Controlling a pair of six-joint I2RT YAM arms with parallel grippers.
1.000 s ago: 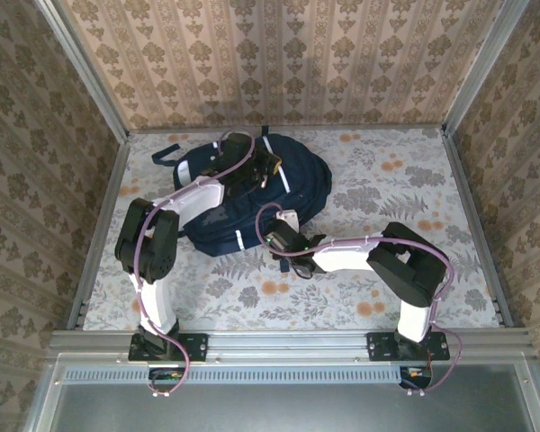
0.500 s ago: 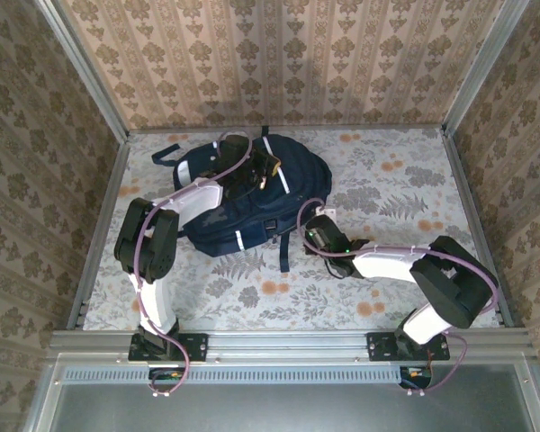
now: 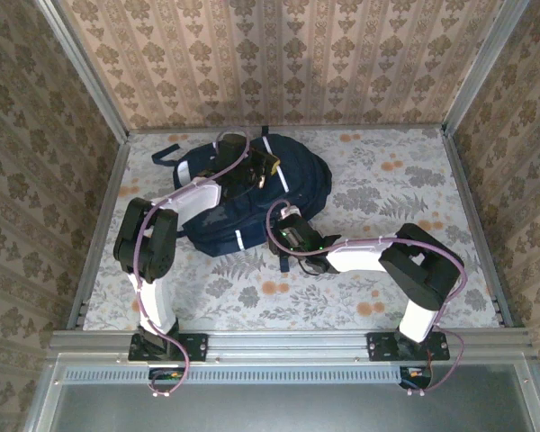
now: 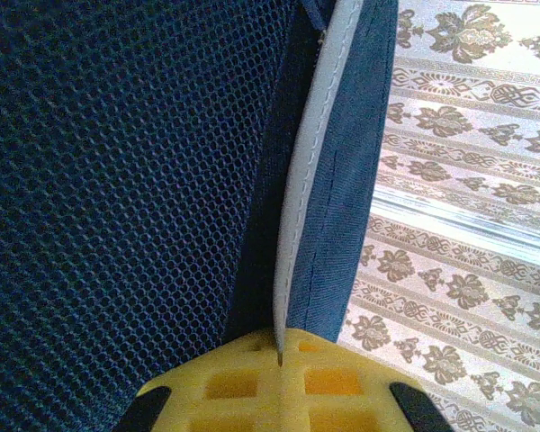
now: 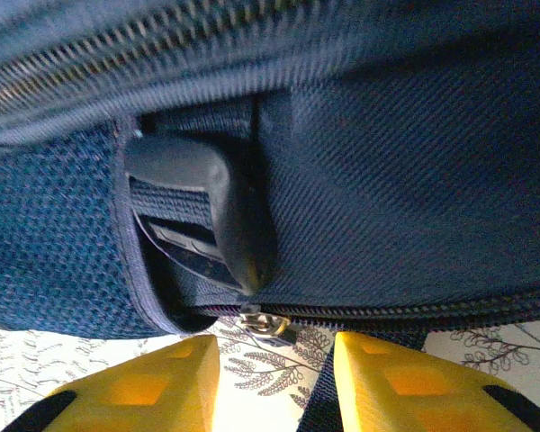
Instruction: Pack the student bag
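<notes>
The student bag [image 3: 252,193], dark navy with thin white stripes, lies flat on the table at the back left. My left gripper [image 3: 261,171] rests on its top. In the left wrist view that gripper [image 4: 279,346] is shut on the bag's pale grey stripe [image 4: 310,162], with blue mesh [image 4: 117,180] to the left. My right gripper [image 3: 288,229] is at the bag's near edge. In the right wrist view it [image 5: 274,360] stands open just before a metal zipper slider [image 5: 265,324], below a black buckle [image 5: 216,216]. A dark strap [image 5: 319,400] runs beside its right finger.
The floral tablecloth [image 3: 387,198] lies bare to the right of the bag. A dark shoulder strap [image 3: 166,153] sticks out at the bag's back left. Patterned walls [image 3: 288,63] and metal rails close in the table on three sides.
The right arm swung out to the right of the bag, then came back to its near edge, and its jaws stand wider now. The left arm has not moved.
</notes>
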